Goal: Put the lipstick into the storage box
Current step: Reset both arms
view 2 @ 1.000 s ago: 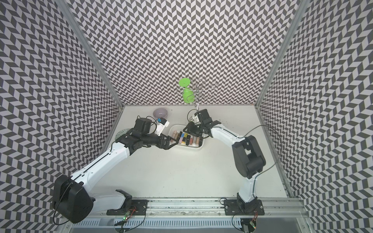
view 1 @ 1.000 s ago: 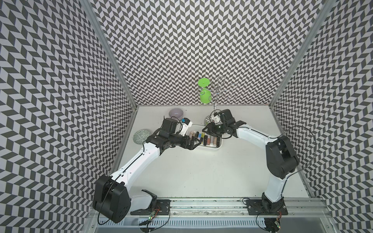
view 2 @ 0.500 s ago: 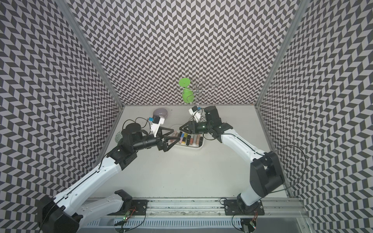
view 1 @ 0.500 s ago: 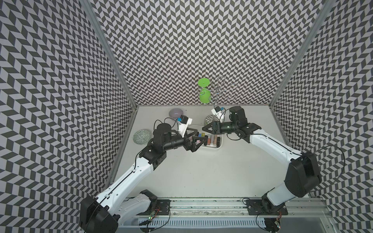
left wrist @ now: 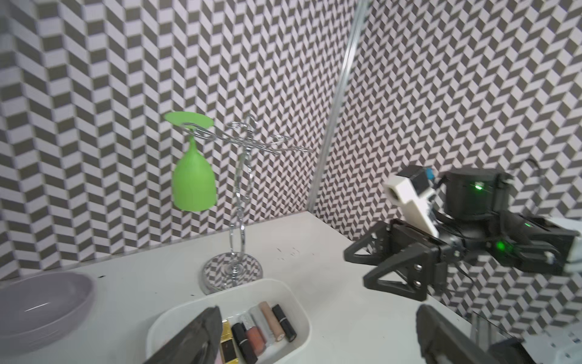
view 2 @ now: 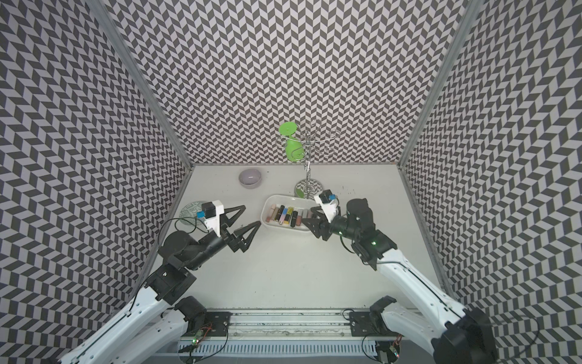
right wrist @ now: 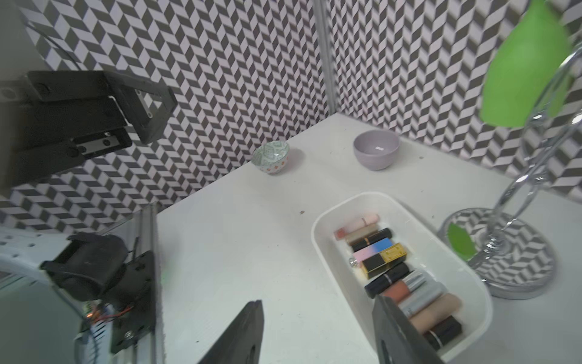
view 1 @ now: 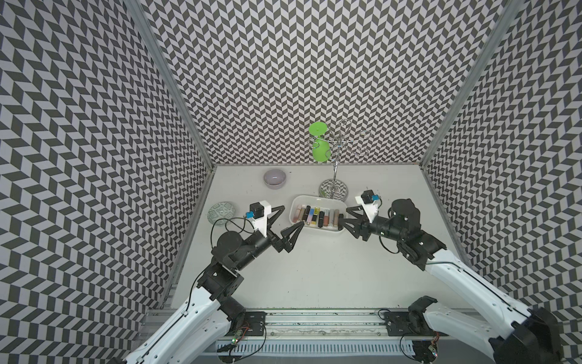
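Storage box (view 1: 327, 233) mid-table, lipsticks (view 1: 318, 216) side by side in it; stand (view 1: 333, 190) just behind its right end; bowl (view 1: 275, 178) behind-left; small dish (view 1: 221, 212) well left.

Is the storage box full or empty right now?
Nearly full: lipsticks lie side by side in a row running nearly the whole length of the storage box.

In my left wrist view the edge cuts off both fingers of my left gripper (left wrist: 318, 310), and one finger covers a corner of the white shallow glossy storage box (left wrist: 296, 299) and some of the capped lipstick tubes (left wrist: 267, 327) in it. My right gripper (right wrist: 317, 301) is cropped likewise in its own view, one finger hiding the last tubes. The round grey bowl (left wrist: 44, 309) is whole there, but the hanging green wine glass (right wrist: 529, 72) is blurred and cropped.
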Robot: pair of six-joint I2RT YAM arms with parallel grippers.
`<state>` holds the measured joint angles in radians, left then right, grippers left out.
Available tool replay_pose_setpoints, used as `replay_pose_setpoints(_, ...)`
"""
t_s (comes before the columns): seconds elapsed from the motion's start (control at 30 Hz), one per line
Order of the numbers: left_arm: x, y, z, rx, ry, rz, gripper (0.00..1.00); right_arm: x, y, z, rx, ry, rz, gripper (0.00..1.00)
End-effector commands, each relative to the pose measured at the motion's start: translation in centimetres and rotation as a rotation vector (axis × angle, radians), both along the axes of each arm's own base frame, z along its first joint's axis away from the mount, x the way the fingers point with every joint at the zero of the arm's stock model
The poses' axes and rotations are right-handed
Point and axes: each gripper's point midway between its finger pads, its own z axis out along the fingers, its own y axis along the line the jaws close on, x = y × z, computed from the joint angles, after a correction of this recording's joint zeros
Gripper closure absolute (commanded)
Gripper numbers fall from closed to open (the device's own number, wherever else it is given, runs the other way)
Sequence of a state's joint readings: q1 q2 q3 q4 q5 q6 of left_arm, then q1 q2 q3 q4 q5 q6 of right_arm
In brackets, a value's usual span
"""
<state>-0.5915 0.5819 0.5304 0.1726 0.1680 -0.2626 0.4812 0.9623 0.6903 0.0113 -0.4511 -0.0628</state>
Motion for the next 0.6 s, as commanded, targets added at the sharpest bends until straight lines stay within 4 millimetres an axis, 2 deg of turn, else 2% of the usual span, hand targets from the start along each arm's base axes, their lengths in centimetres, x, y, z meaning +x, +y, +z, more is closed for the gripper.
replay_pose_setpoints(0.0, 1.3, 3.8, -1.5, 0.022, 0.010, 0.232, 0.01, 1.8, -3.8, 3.1, -0.054, -0.307, -0.225, 0.32)
replay_pose_setpoints(0.07, 1.6, 4.8, -2.6, 0.035, 0.031, 0.289, 0.01, 2.1, -5.6, 3.0, -0.080, -0.347, -0.323, 0.30)
replay_pose_setpoints(0.1, 1.3, 5.8, -2.3, 0.016, 0.018, 0.327, 0.01, 2.3, -6.4, 3.0, -0.094, -0.361, -0.367, 0.30)
replay_pose_setpoints(0.33, 2.8, 11.1, -5.0, 0.047, 0.101, 0.646, 0.01, 3.6, -11.3, 1.8, -0.157, -0.375, -0.635, 0.30)
replay_pose_setpoints(0.47, 3.5, 13.1, -7.2, 0.173, 0.129, 0.793, 0.01, 4.5, -14.3, -0.4, -0.218, -0.347, -0.799, 0.27)
replay_pose_setpoints(0.57, 4.1, 13.4, -8.3, 0.272, 0.103, 0.828, 0.01, 5.1, -15.4, -2.4, -0.223, -0.312, -0.841, 0.27)
